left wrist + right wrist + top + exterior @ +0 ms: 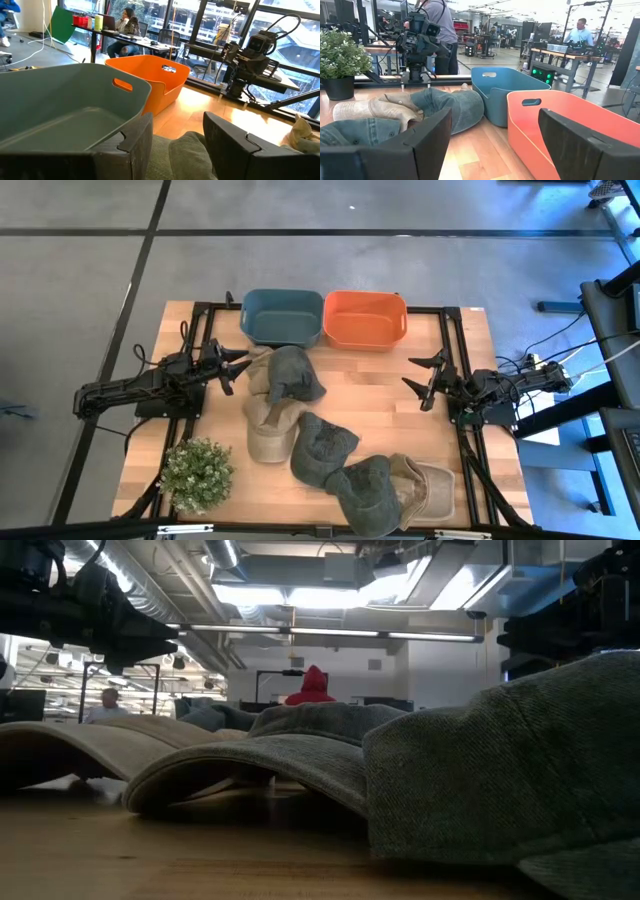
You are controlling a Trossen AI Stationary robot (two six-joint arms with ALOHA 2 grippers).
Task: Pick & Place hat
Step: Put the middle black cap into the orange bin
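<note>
Several hats lie in a loose pile on the wooden table. A grey-green hat (290,372) is nearest the bins, with a tan hat (268,430) below it. Two more grey hats (325,445) (365,485) and another tan hat (428,485) lie toward the near edge. My left gripper (235,370) is part open in the air left of the grey-green hat, and its cloth (185,150) shows beyond the fingers. My right gripper (425,380) is open above bare table to the right of the pile, touching nothing (495,130). My left gripper comes level from the table's left, its part-open fingers (135,145) in the air short of the grey-green hat. The hat rests on the table. The fingers do not touch the cloth.
A blue bin (282,317) and an orange bin (365,318) stand side by side at the far edge. A potted plant (197,473) stands at the near left corner. Bare wood lies between the pile and my right gripper. People show in the room beyond.
</note>
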